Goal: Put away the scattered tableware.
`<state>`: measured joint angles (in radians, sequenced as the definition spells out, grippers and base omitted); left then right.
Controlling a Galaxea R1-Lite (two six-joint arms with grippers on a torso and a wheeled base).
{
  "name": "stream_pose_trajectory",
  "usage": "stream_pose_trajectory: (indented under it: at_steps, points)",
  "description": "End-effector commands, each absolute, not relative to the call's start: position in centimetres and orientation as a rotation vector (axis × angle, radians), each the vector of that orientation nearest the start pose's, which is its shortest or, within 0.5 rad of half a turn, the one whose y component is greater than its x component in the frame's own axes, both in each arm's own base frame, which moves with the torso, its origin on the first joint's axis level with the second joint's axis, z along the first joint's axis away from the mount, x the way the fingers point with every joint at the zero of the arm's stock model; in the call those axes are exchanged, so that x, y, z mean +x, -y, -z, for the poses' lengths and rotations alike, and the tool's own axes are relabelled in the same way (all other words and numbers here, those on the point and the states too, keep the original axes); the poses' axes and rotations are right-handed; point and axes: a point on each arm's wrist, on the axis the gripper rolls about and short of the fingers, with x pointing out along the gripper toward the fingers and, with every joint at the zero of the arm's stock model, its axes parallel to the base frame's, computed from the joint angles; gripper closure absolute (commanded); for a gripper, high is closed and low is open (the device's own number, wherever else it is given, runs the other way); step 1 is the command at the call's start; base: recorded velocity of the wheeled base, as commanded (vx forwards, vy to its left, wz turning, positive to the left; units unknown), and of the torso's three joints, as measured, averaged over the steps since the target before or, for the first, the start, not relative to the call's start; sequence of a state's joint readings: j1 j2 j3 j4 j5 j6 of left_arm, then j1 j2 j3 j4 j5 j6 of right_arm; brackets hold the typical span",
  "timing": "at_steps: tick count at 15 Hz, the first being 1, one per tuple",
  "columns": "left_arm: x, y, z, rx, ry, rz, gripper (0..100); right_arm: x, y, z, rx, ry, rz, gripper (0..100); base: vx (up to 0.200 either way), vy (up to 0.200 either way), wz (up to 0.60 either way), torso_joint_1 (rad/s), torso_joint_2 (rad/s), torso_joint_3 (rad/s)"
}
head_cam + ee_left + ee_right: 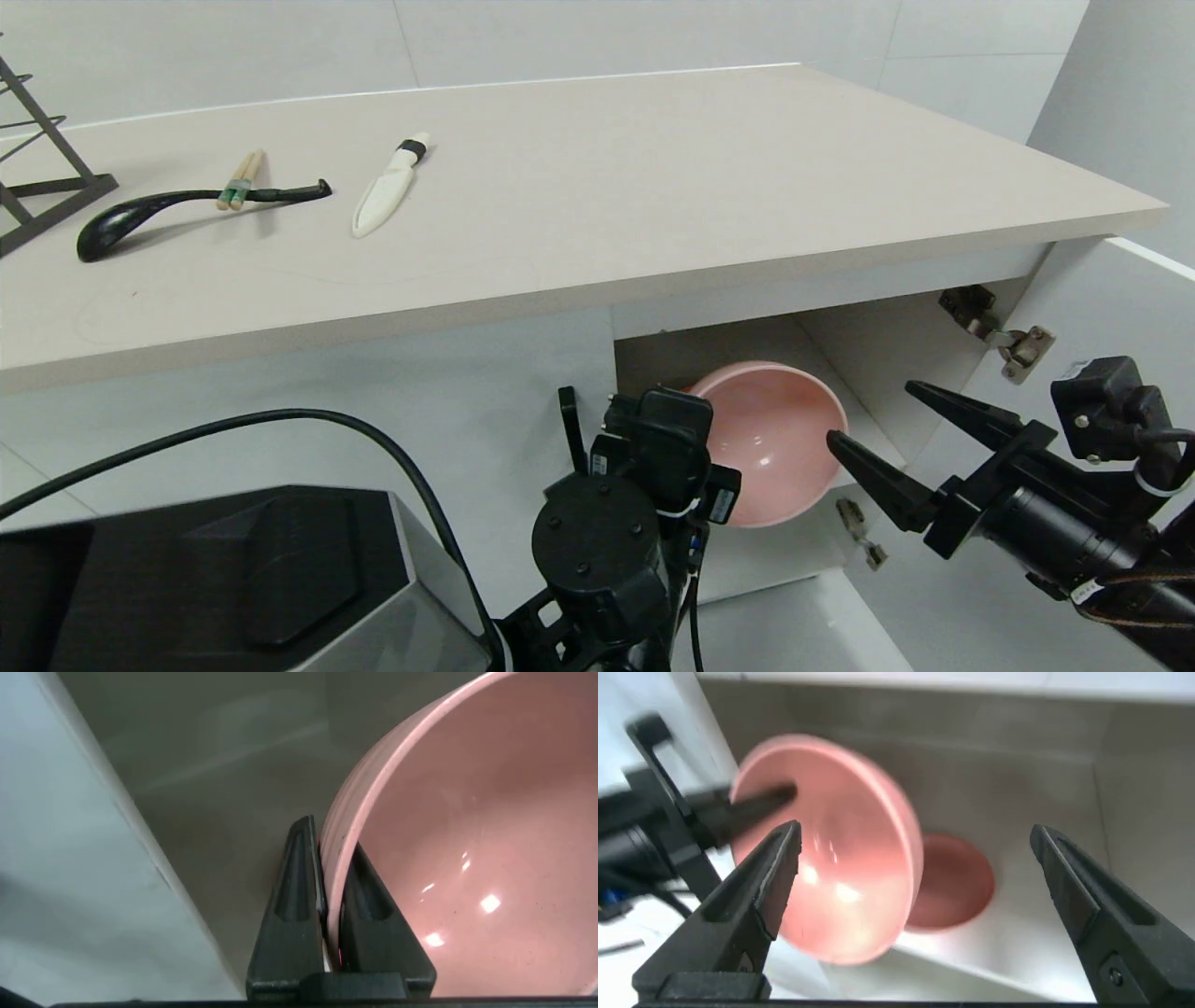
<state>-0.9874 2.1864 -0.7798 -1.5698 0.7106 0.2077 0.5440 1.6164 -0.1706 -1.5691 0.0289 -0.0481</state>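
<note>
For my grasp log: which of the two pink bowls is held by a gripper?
The tilted pink bowl, clamped at its rim by the left gripper. The other pink bowl rests on the cabinet floor, touched by no gripper.

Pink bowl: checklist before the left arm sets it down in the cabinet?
1. Grip: left tool shut on the pink bowl at its rim, one finger inside, one outside. Ok.
2. Access: cabinet door swung open. Ok.
3. Bowl attitude: tipped on edge, opening facing outward, not level. Not ok for release.
4. Landing spot: smaller pink dish already on the shelf behind the bowl; gap between them cannot tell.
5. Right tool: open, near the bowl but not touching. Ok.
6. Leftovers: ladle, chopsticks and knife lie on the countertop. Not ok.
</note>
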Motion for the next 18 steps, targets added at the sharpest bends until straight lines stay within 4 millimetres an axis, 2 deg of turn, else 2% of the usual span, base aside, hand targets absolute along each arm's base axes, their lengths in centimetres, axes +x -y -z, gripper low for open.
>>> stream_pose_trajectory:
  at_steps: [1,6,10,18]
  points:
    - [21.6,30.1,-10.7,0.068,0.149,0.261,100,18.3,-11.2,-13.8,-0.030,0.088,-0.573,0,0.000,0.000,0.00,0.000,0.00,0.000]
    - [21.6,30.1,-10.7,0.069,0.148,0.263,100,19.2,-11.4,-12.7,-0.043,0.038,-0.551,0,0.000,0.000,0.00,0.000,0.00,0.000]
    - [21.6,30.1,-10.7,0.069,0.148,0.263,100,20.9,-11.2,-12.7,-0.040,0.046,-0.456,0,0.000,0.000,0.00,0.000,0.00,0.000]
    - [21.9,30.5,-9.2,0.129,0.127,0.264,100,21.6,-11.8,-11.4,-0.056,-0.003,-0.408,0,0.000,0.000,0.00,0.000,0.00,0.000]
